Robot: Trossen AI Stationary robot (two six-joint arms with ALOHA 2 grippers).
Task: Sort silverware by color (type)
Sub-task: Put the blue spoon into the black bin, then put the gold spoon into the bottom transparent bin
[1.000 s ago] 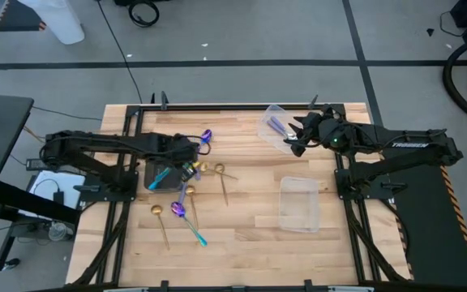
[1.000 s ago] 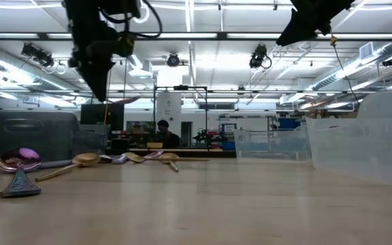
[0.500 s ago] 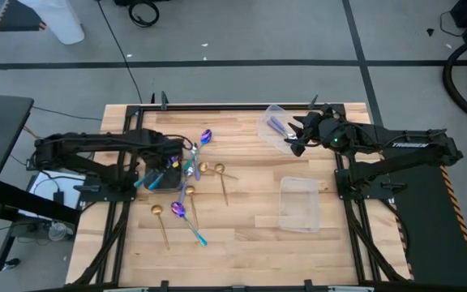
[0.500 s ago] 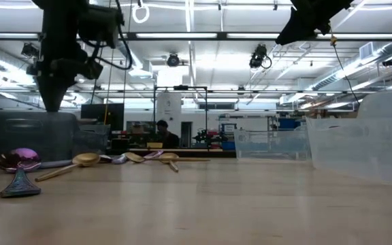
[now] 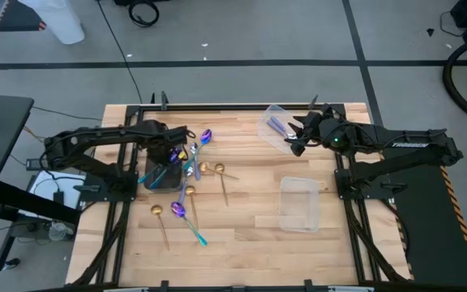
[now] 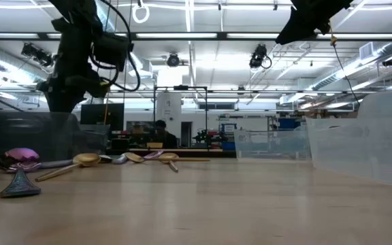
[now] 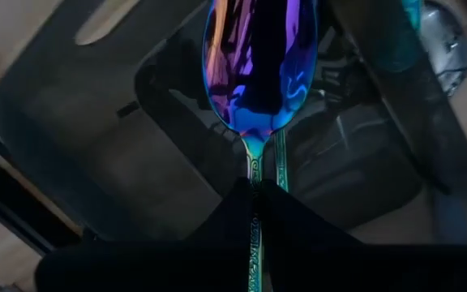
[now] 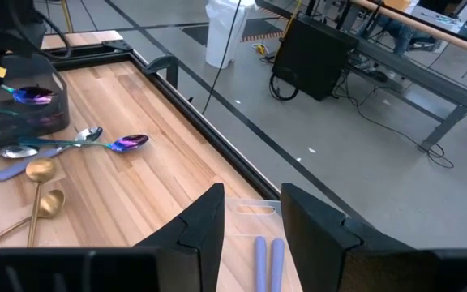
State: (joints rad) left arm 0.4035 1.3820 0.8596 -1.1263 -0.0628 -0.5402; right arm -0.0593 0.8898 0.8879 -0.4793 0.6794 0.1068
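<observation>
My left gripper (image 5: 174, 154) hovers over the dark grey tray (image 5: 154, 180), shut on an iridescent purple-blue spoon (image 7: 258, 65) with a teal handle. Another teal-handled spoon (image 5: 159, 174) leans in the tray. More spoons lie flat on the table beside the tray: gold ones (image 5: 209, 169), an iridescent one (image 5: 178, 209) and one near the far edge (image 5: 207, 135). My right gripper (image 8: 258, 215) is open above a tilted clear container (image 5: 276, 126) that holds lilac-handled spoons (image 8: 266, 250). My left gripper pinches the iridescent spoon by its teal handle (image 7: 254, 174), just behind the bowl, between its two fingers (image 7: 225, 219). The handle runs across the fingers and the bowl sticks out to one side. The spoon is lifted clear above the tray.
A second clear container (image 5: 300, 203) stands on the right half of the table, nearer to me than the right arm. Bare wood lies between it and the spoon cluster. Silver spoons (image 8: 87, 134) rest beside the tray. Black frame rails run along the table's edges.
My left gripper has moved a little toward the table's left edge, over the dark tray, and down, carrying the iridescent spoon. The right arm has kept still.
</observation>
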